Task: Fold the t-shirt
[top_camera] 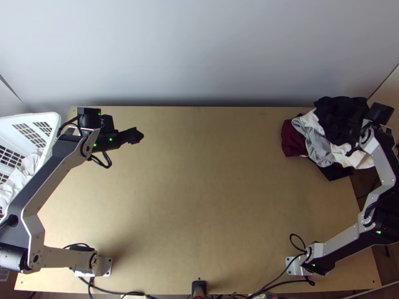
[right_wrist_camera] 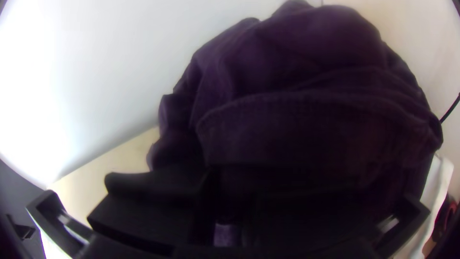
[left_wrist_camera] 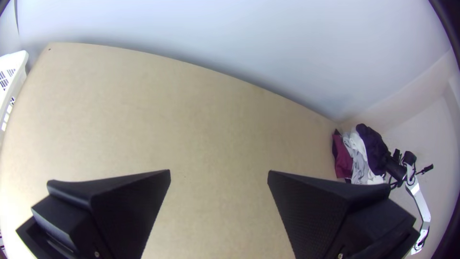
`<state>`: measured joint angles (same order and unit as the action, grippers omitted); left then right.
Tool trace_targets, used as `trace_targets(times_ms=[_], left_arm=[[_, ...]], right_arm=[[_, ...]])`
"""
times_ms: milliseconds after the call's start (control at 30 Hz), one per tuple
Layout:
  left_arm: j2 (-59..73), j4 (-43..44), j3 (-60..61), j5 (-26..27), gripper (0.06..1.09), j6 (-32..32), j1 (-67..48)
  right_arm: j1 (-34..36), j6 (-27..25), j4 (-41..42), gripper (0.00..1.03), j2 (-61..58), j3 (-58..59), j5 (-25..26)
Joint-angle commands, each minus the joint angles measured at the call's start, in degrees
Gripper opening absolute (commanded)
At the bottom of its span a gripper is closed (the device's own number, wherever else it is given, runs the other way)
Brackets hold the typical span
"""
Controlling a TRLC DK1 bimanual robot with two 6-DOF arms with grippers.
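Observation:
At the table's right back corner lies a bunched clothes pile, with a black cloth on top beside grey cloth and maroon cloth. No piece can be told as the t-shirt. My right gripper is at the black cloth's right side. The right wrist view has this dark cloth close up, bunched, with the right gripper shut on part of it. Over the left back of the table is my left gripper; in its wrist view the left gripper stands open, bare table between its fingers.
A white basket holding pale cloth stands at the left edge. The wooden table is bare between the arms. A pale wall runs behind it. Cables lie along the near edge.

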<state>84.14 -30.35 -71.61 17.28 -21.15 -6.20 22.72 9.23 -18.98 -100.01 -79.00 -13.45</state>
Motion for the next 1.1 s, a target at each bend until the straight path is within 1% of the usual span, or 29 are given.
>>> trace_targets(times_ms=[0,200,233,267,367,400,433,667,833,1067], left_arm=[[-1.5,0.0,1.2,-0.1,1.04,0.1,0.1],[-2.8,-0.1,3.1,-0.1,1.04,0.1,0.3],[-2.8,-0.1,3.2,-0.1,1.04,0.1,0.4],[-2.9,-0.1,3.3,-0.1,1.04,0.2,0.4],[-3.2,-0.1,3.3,-0.1,1.04,0.2,0.7],[-3.3,-0.1,3.3,-0.1,1.04,0.2,0.7],[-3.4,-0.1,3.4,-0.1,1.04,0.2,0.8],[-4.1,-0.1,4.3,0.0,1.04,0.7,1.3],[-4.3,-0.1,4.3,0.1,1.04,0.8,1.5],[-4.8,-0.1,4.3,0.5,1.04,0.8,2.2]], right_arm=[[0.2,-1.7,0.3,0.03,1.3,4.8,0.2],[0.6,-2.6,0.4,0.03,1.7,5.4,0.1],[0.6,-2.6,0.4,0.08,1.7,5.1,0.1],[0.6,-2.4,0.4,0.20,1.8,4.9,0.1],[1.0,-1.8,0.4,0.82,3.4,4.6,0.1],[1.2,-1.8,0.3,0.94,4.0,4.3,0.1],[1.4,-1.9,0.3,0.98,4.7,3.9,0.1],[1.7,-2.0,-2.1,0.98,8.9,1.7,-0.4],[0.2,-1.7,-2.7,0.98,11.1,2.0,-0.5],[-2.0,-1.7,-7.7,0.98,12.3,1.2,-0.6]])
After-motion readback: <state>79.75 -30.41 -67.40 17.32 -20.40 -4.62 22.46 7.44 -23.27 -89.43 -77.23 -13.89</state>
